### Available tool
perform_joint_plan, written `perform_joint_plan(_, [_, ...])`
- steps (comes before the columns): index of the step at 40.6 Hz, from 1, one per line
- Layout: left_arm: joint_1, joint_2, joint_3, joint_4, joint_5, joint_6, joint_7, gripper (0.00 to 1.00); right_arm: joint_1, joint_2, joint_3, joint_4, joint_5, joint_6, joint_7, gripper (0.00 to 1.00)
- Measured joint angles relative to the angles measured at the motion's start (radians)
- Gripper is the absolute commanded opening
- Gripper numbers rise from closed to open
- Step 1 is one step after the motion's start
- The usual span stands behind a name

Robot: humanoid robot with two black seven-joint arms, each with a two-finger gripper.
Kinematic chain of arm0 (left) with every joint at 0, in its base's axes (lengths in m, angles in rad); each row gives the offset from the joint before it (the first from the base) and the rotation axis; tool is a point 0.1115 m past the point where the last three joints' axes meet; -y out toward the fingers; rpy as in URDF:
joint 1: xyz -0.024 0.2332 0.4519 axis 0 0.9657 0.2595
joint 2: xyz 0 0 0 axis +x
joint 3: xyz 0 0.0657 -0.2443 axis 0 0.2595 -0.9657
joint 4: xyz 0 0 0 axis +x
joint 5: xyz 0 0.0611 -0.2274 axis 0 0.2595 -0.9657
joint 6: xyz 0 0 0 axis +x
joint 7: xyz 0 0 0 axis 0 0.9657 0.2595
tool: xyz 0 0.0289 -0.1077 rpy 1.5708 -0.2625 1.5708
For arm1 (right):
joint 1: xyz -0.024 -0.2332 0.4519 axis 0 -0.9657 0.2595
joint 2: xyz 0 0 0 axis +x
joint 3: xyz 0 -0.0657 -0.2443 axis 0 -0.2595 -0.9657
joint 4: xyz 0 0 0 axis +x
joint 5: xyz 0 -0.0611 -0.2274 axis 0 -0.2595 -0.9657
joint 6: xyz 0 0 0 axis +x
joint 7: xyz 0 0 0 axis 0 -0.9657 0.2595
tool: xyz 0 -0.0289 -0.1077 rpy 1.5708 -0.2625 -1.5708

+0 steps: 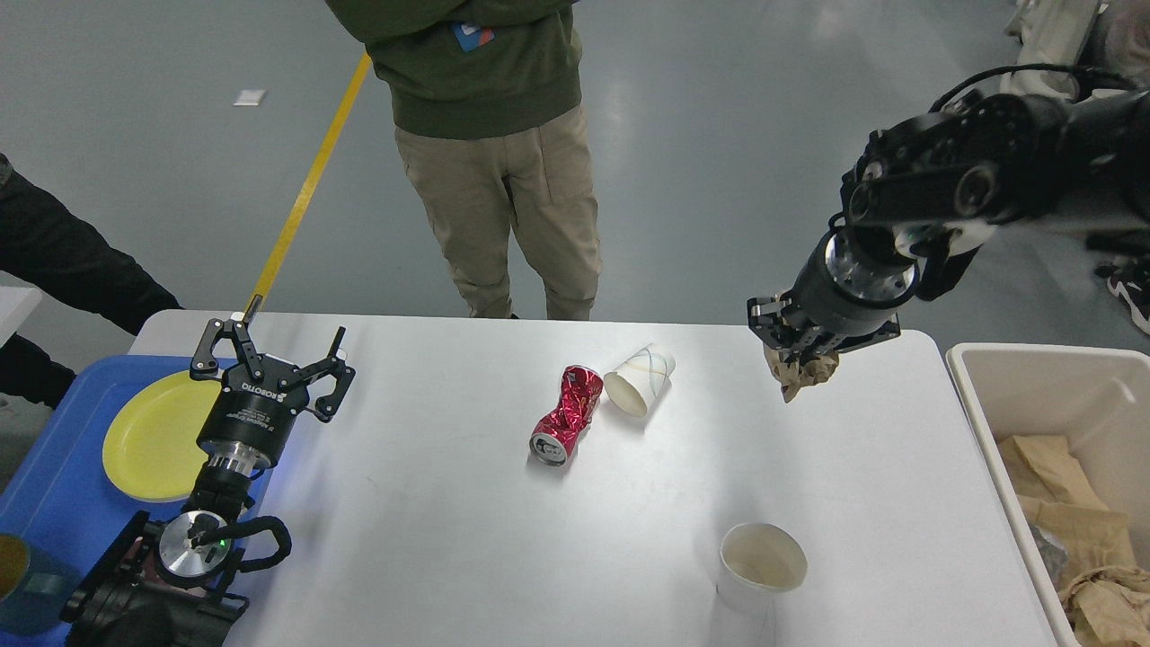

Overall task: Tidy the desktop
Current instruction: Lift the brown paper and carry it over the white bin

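So the left arm comes up from the bottom left corner, bent over the blue tray's edge, wrist pointing up and away. Its gripper (269,355) is spread wide with nothing between the fingers, hanging over the desk's left end right beside the tray.

The right arm reaches in from the top right, chunky black joints, then a shiny metal wrist ring angled down and left. That gripper (795,346) is clamped on a wad of brown paper (802,373), crumpled and creased, dangling over the desk's right side near the bin.

The desk (431,539) itself is a big white slab with rounded corners, smooth and a bit glossy, filling most of the lower view between tray and bin.

On it: a red can (567,413), crushed and twisted at the middle, lying on its side, shiny metal. Just beside it a paper cup (640,379) tipped over, mouth facing me, faint swirly print. Another plain white cup (760,568) stands upright near the front edge.

The tray (54,503) is smooth blue plastic with a round yellow plate (153,436) on it. The bin (988,395) is beige plastic, holding more crumpled brown paper.
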Motion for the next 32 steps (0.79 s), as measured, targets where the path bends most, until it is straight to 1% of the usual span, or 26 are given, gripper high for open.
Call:
perform_joint_plan(4, [0.0,0.001,0.0,0.0,0.0,0.0,0.0,0.96,0.116,-0.043,-0.024,0.097,0.014,0.061,0.007,0.0])
perform_joint_plan(6, [0.0,0.001,0.0,0.0,0.0,0.0,0.0,0.96,0.187,-0.066,-0.05,0.161,0.017,0.087,0.02,0.0])
perform_joint_plan(8, [0.0,0.001,0.0,0.0,0.0,0.0,0.0,0.96,0.239,-0.074,-0.089,0.215,0.018,0.101,0.058,0.0])
perform_joint_plan(12, [0.0,0.001,0.0,0.0,0.0,0.001,0.0,0.96,0.303,-0.074,-0.166,0.287,0.018,0.109,0.15,0.0])
perform_joint_plan(15, [0.0,0.001,0.0,0.0,0.0,0.001,0.0,0.96,0.338,-0.073,-0.208,0.325,0.018,0.111,0.187,0.0])
perform_joint_plan(20, [0.0,0.001,0.0,0.0,0.0,0.001,0.0,0.96,0.368,-0.073,-0.242,0.357,0.017,0.111,0.201,0.0])
perform_joint_plan(26, [0.0,0.001,0.0,0.0,0.0,0.001,0.0,0.96,0.372,-0.087,-0.252,0.358,0.017,0.104,0.2,0.0])
perform_joint_plan(32, [0.0,0.001,0.0,0.0,0.0,0.001,0.0,0.96,0.36,-0.14,-0.301,0.335,0.02,0.094,0.196,0.0])
